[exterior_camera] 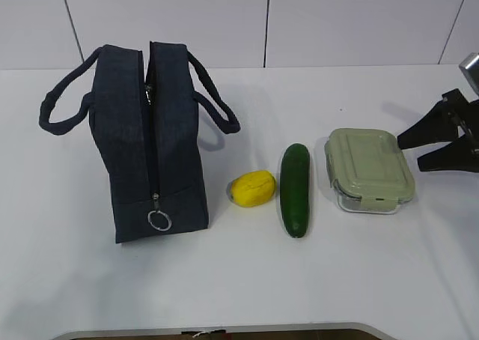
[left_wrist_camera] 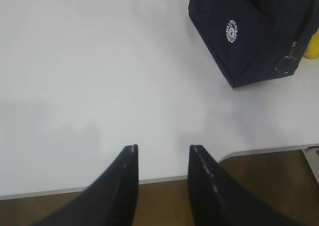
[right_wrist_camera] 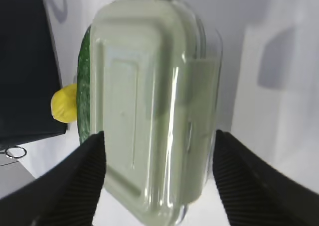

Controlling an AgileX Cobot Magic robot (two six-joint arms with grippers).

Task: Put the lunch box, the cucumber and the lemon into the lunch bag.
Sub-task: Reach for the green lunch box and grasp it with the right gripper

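Now the right tool, spread wide, faces the lunch box.

You see a dark navy lunch bag bearing a small white round logo, a bright yellow lemon, a dark green cucumber, a clear lunch box under a pale sage-green lid, and a white table.
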